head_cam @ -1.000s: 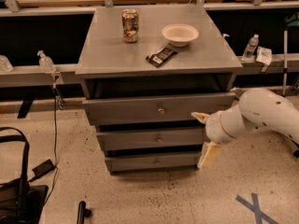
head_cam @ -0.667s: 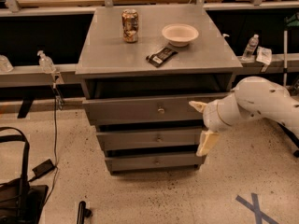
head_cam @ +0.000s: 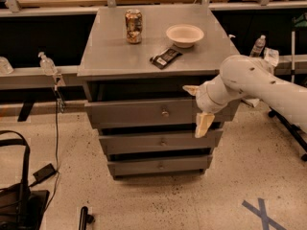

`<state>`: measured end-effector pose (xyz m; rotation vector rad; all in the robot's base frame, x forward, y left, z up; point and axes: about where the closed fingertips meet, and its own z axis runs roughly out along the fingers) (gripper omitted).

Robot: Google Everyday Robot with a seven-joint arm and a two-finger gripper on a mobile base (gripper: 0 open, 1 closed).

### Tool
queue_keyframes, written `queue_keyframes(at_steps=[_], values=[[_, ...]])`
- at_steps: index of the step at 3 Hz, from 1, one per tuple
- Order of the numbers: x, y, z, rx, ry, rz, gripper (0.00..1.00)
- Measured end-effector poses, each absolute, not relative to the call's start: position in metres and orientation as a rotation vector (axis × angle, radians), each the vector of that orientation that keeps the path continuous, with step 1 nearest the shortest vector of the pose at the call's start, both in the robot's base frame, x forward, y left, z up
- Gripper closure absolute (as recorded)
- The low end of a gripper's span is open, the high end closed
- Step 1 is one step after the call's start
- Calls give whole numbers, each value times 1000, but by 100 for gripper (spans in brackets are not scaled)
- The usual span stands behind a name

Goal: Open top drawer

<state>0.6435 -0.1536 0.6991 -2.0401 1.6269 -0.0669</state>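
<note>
Fingers (head_cam: 204, 125) spread wide, holding nothing | white two-finger gripper (head_cam: 197, 107) hovers right of small round knob (head_cam: 164, 112) | wide grey metal top drawer (head_cam: 134, 113) looks shut, flat front

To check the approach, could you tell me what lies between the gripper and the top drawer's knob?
Only bare panel of the top drawer, in the camera view; the gripper, fingers open, hangs just right of the knob.

Cream-fingered white tool (head_cam: 192, 111) before grey top drawer (head_cam: 134, 113); white bowl (head_cam: 184, 35), black wrapper (head_cam: 165, 57).
</note>
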Motion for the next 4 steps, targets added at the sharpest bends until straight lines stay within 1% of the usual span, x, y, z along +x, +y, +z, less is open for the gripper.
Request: queue_keyframes(at_steps=[1,2,3,4], values=[[671,-148,682,-2123,1639,-103,5],[677,-145,656,-2177,1670,-80,9],[671,-144,638,-2192,1692,-40,16],[644,-143,646,-2168,1665,-28,23]])
